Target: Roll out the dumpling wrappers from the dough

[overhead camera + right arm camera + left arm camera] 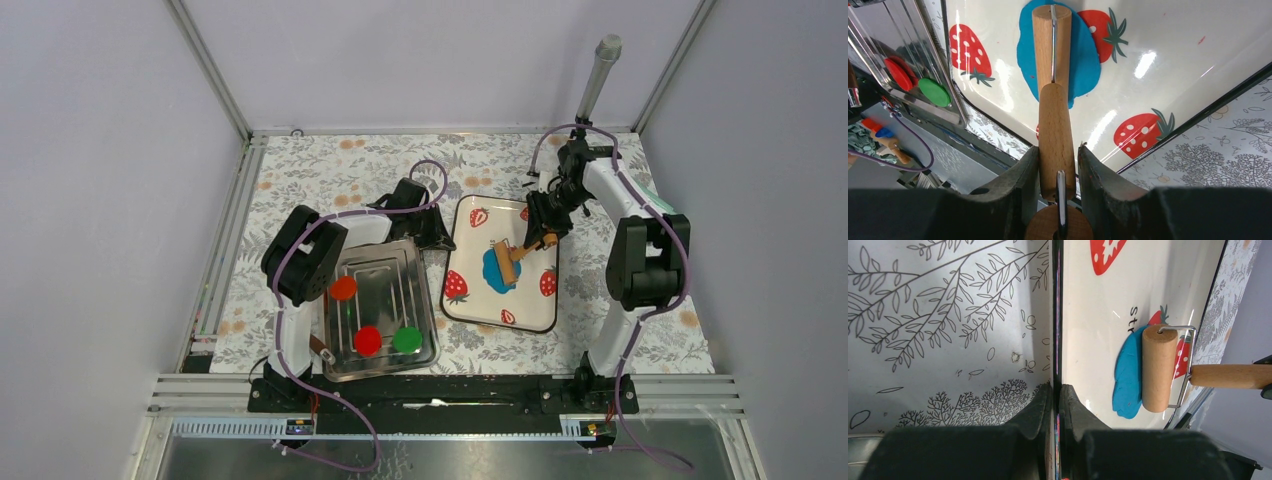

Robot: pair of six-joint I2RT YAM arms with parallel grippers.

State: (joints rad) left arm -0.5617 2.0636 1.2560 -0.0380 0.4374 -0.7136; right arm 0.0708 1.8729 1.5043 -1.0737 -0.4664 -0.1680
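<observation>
The dough [494,272] is a flattened bright-blue patch in the middle of the white strawberry tray [500,225]. A wooden roller [507,262] lies across its right part. My right gripper [545,238] is shut on the roller's handle [1055,135], with the drum [1051,45] resting on the dough [1083,60]. My left gripper [430,235] is shut on the tray's left rim [1058,340]. In the left wrist view the roller [1159,367] covers the dough's [1128,375] right side.
A metal tray [385,265] sits left of the strawberry tray and holds an orange disc [343,288], a red disc [368,340] and a green disc [406,340]. A grey post [598,75] stands at the back right. Frame rails bound the flowered mat.
</observation>
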